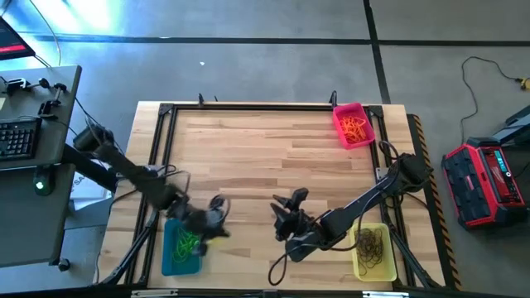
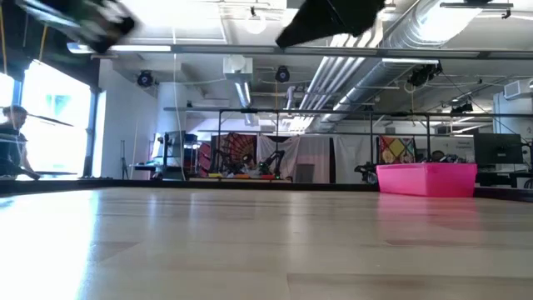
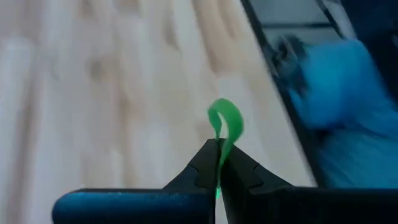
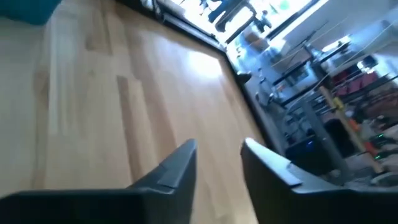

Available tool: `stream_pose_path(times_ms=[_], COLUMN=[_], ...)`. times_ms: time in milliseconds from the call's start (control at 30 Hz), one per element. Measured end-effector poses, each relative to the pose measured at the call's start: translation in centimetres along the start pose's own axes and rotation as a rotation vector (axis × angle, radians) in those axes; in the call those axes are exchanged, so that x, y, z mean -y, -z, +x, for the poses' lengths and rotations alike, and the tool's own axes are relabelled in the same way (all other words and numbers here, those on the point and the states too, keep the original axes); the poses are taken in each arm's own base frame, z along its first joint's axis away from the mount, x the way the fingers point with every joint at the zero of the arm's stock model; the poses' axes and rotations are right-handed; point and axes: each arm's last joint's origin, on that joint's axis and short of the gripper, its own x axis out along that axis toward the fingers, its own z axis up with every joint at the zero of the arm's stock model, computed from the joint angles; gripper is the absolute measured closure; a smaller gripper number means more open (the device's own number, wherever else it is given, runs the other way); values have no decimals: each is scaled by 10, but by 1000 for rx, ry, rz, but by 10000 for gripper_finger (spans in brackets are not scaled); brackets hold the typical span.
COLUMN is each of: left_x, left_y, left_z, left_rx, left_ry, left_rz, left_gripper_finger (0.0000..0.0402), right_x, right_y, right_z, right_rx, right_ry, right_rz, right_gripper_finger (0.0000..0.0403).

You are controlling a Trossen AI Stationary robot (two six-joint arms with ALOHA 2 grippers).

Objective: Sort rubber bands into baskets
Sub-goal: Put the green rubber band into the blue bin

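From my seat, the left end effector (image 3: 219, 163) is clenched on a bright green rubber band (image 3: 225, 121), whose loop stands up out of the fingertips. In the high view it hovers beside the teal basket (image 1: 171, 258), which already holds green bands, so I judge the drop lies a short way back toward that tray, and this arm is by far the nearer. Farther right, the right end effector (image 4: 217, 163) is released and empty over bare desk (image 1: 273, 149), with the yellow basket (image 1: 363, 263) beside it.
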Motion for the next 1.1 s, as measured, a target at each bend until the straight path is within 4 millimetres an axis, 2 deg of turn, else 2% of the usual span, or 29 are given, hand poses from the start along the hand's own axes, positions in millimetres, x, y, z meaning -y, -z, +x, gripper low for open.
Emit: stream_pose_path(times_ms=[200, 267, 367, 567, 800, 933, 1100], left_x=[46, 58, 68, 68, 66, 62, 54], left_y=[28, 37, 55, 80, 88, 101, 114], left_z=[-32, -40, -45, -39, -23, -13, -10], left_rx=[-126, -164, -247, -352, -369, -363, -387], left_ry=[159, 189, 134, -70, -125, -111, -143], left_rz=[-89, -149, -236, -281, -271, -305, -355], left_gripper_finger=[401, 401, 401, 401, 401, 401, 401], right_x=[0, 0, 1, 1, 1, 1, 1], right_y=[10, 12, 14, 16, 16, 16, 16], right_z=[0, 0, -1, -1, -1, -1, -1], right_rx=[-60, -74, -86, -97, -100, -100, -101], right_ry=[-39, -37, -34, -32, -39, -40, -40], right_rz=[31, 40, 58, 66, 67, 67, 65], right_gripper_finger=[385, 395, 381, 397, 400, 402, 402])
